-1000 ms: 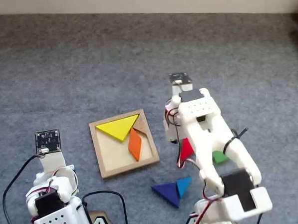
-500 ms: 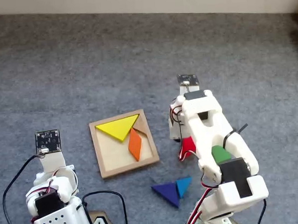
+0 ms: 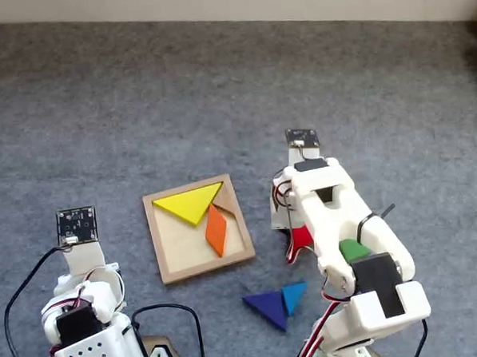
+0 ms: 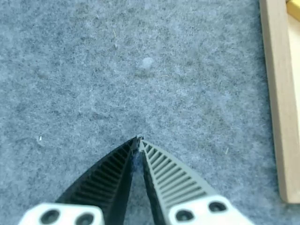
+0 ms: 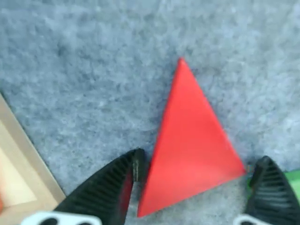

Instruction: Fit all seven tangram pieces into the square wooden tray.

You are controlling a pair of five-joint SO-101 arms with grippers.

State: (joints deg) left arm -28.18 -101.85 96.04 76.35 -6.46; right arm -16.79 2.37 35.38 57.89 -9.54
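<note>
**High view**
Locate the tray near the middle of the grey table, set slightly askew. Inside it, note the yellow triangle along the far side. Note also the orange piece, touching that triangle and lying toward the tray's right side.

Outside the tray, just to its right, find the red triangle. Just beyond it, find the green piece. Expect both to be partly covered by the right arm.

Nearer the arm bases, find the dark blue triangle and the light blue triangle, touching each other and apart from the tray. Find the left arm at the near left, well apart from every loose piece.

**Left wrist view**
Read the left gripper as clenched on nothing, fingertips meeting over bare table. Note a strip of tray rim off to one side, apart from the fingers. Note a sliver of yellow triangle at the frame corner.

**Right wrist view**
Read the right gripper as released. See the fingers spread, one on each side of the red triangle, itself lying flat on the table. Treat contact between fingers and triangle as impossible to tell.

Note an edge of the green piece just past one finger and a tray corner beside the other. Take the finger spread from this view; from above, hidden under the arm's own body. Take the tray contents and both blue triangles from the high view.
</note>
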